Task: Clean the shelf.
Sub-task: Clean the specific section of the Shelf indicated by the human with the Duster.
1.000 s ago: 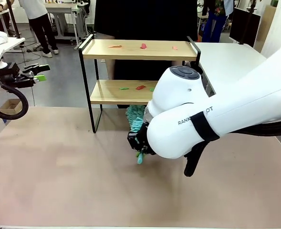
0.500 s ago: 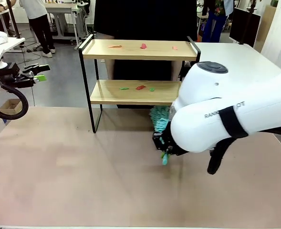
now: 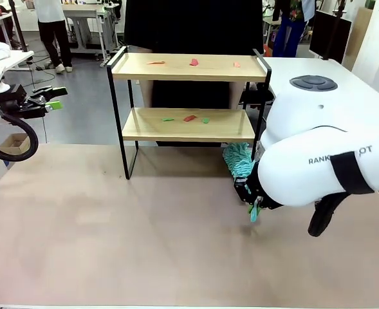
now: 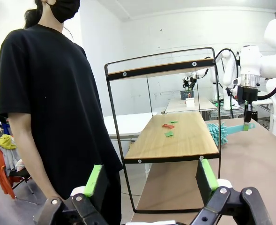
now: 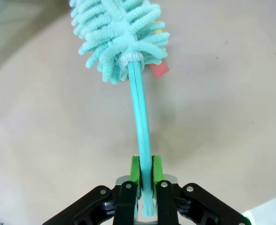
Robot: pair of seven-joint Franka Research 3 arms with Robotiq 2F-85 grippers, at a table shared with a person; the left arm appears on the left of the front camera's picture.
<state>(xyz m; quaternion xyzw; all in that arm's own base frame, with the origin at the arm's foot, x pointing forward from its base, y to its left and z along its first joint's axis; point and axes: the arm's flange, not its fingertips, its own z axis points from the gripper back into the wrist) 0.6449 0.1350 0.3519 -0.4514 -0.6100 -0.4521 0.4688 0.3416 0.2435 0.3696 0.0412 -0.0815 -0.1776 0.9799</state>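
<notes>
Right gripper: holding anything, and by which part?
Yes: right gripper shut on a teal duster, at the end of its handle. The left gripper is open, empty.

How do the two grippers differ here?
The left gripper has its jaws open and empty; the right gripper has them shut on the handle of a teal fluffy duster. The left hangs off to the left of the black-framed wooden shelf; the right sits low over the table by its right end. Both have green pads.

The shelf (image 3: 176,72) is standing at the far side of the table (image 3: 80,244). Small coloured scraps (image 3: 194,62) are lying on its top board (image 3: 215,69) and lower board (image 3: 150,129).
</notes>
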